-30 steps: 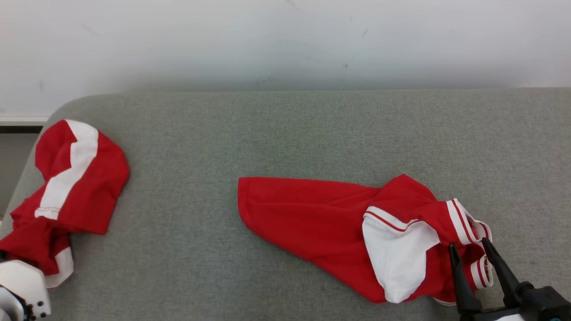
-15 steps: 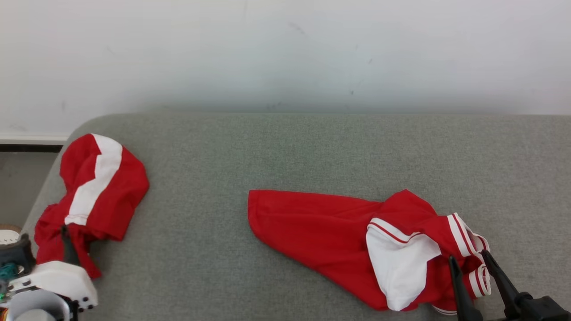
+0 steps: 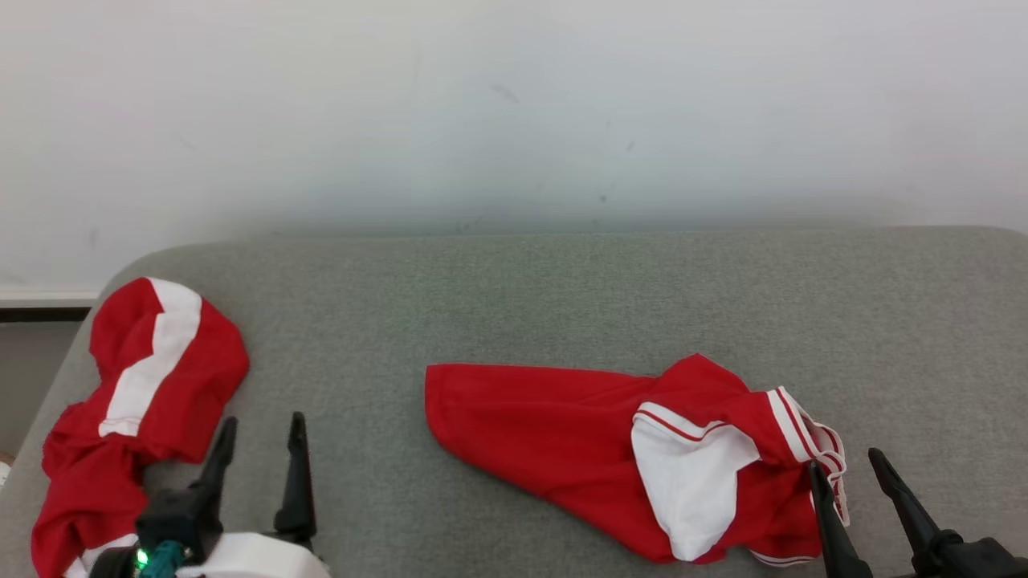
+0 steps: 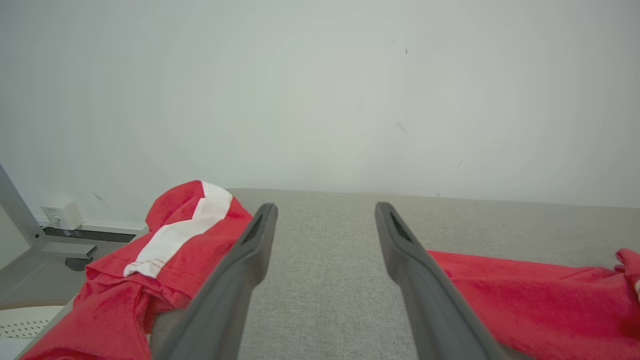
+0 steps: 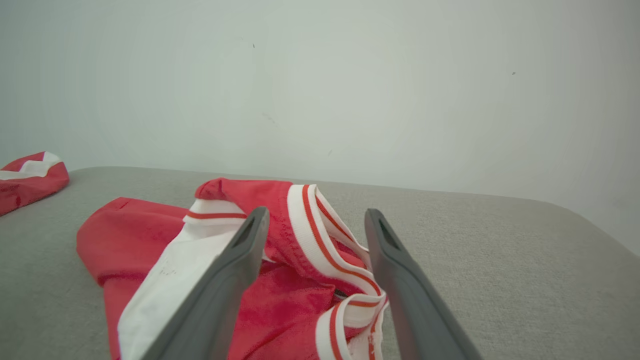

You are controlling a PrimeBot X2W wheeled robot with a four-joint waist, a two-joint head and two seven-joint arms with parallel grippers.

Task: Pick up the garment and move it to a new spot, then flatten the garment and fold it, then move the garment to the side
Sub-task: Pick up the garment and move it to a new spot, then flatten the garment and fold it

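A crumpled red garment with a white stripe point(image 3: 136, 401) point(image 4: 165, 250) lies at the left end of the grey padded surface point(image 3: 514, 321). My left gripper point(image 3: 263, 417) point(image 4: 326, 205) stands open just right of it, apart from the cloth, with nothing between its fingers. A second red and white garment point(image 3: 562, 433) point(image 5: 135, 235) lies spread out right of the middle. Its striped bunched end point(image 5: 320, 240) sits between the open fingers of my right gripper point(image 3: 845, 459) point(image 5: 317, 211).
A pale wall point(image 3: 514, 120) rises right behind the surface. The surface's rounded left corner point(image 3: 120, 273) drops to the floor. A white wall box point(image 4: 60, 215) sits low on the left.
My left gripper has opened, let go of the left garment and come off it to the right. The head camera has tilted up. The right gripper has stayed open.
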